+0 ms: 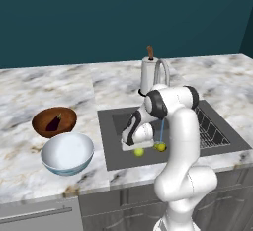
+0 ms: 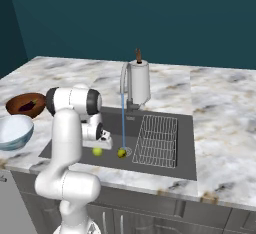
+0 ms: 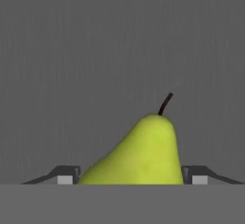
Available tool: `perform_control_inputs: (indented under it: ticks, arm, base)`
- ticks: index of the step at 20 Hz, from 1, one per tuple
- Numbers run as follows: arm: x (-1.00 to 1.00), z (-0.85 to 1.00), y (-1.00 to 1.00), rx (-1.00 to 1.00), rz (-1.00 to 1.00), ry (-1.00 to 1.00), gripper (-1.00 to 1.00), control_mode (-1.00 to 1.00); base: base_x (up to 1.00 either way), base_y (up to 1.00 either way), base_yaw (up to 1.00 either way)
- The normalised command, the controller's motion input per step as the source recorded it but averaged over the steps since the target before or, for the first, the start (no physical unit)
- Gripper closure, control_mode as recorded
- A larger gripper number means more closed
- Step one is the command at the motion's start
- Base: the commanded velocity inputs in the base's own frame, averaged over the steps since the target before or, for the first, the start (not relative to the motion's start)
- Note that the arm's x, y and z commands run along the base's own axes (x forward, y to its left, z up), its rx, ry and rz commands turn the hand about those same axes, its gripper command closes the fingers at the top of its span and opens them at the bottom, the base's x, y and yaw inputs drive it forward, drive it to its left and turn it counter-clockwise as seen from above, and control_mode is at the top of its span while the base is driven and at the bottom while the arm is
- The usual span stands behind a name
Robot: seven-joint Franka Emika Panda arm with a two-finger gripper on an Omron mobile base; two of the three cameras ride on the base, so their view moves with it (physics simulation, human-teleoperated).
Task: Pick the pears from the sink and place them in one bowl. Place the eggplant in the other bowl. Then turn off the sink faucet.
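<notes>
We are looking at a smooth yellow-green pear (image 3: pixel 143 151) with a thin dark stem, lying on the matte dark grey sink (image 1: pixel 111 141) floor. Our gripper (image 3: pixel 129 175) is straddling it, jaws apart; we cannot tell whether they are touching it.

a glossy white arm (image 1: pixel 183 141) of fat rounded segments with dark joint bands, ending in a white claw (image 1: pixel 134 145) with small dark fingertips (image 3: pixel 65 174).
</notes>
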Motion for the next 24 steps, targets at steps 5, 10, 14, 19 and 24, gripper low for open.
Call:
perform_control_inputs:
  ticks: [5, 10, 14, 19, 24]
  arm:
    - [-0.08, -0.2, 0.03, -0.07, -0.05, -0.1, 1.0, -1.0]
    - [-0.3, 0.24, -0.15, 0.0, -0.01, -0.3, 1.0, -1.0]
    - [-0.31, 0.89, -0.24, 0.06, 0.0, -0.28, 1.0, -1.0]
    - [-0.3, 1.0, -0.05, 0.07, 0.0, -0.11, 1.0, -1.0]
    - [-0.08, 1.0, 0.0, 0.03, 0.0, 0.0, 1.0, -1.0]
  base:
    - [0.0, 0.0, 0.0]
    - [0.0, 0.0, 0.0]
    - [0.0, 0.0, 0.0]
    - [0.0, 0.0, 0.0]
    - [0.0, 0.0, 0.0]
